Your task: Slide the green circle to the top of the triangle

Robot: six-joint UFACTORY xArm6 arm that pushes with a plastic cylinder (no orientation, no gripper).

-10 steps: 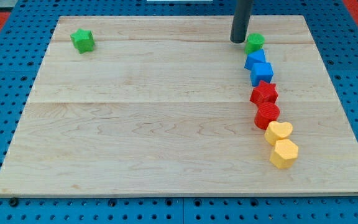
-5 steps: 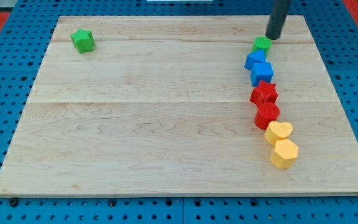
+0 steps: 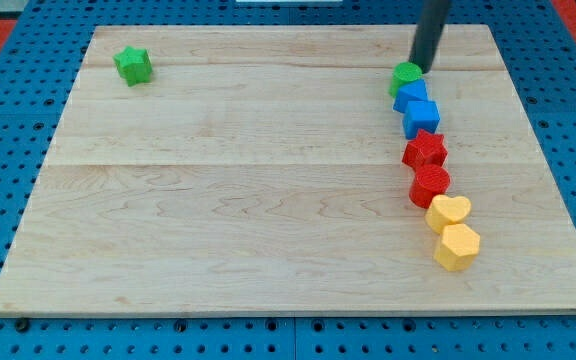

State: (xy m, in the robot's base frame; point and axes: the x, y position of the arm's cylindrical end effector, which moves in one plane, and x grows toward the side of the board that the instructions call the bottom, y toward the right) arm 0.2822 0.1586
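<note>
The green circle (image 3: 405, 75) sits near the board's top right, touching the upper edge of a blue block (image 3: 410, 96) that looks like the triangle. My tip (image 3: 425, 66) is right beside the green circle, just above and to the right of it, apparently touching it. A second blue block (image 3: 421, 117) lies directly below the first.
Below the blue blocks runs a curved line: a red star (image 3: 425, 149), a red round block (image 3: 430, 184), a yellow heart (image 3: 449, 211) and a yellow hexagon (image 3: 457, 246). A green star (image 3: 132, 65) sits at the top left. The wooden board (image 3: 248, 200) lies on a blue pegboard.
My tip swung from the circle's left, over to its upper right, then came back left against it. The green circle shifted right, then slightly left and down onto the blue block.
</note>
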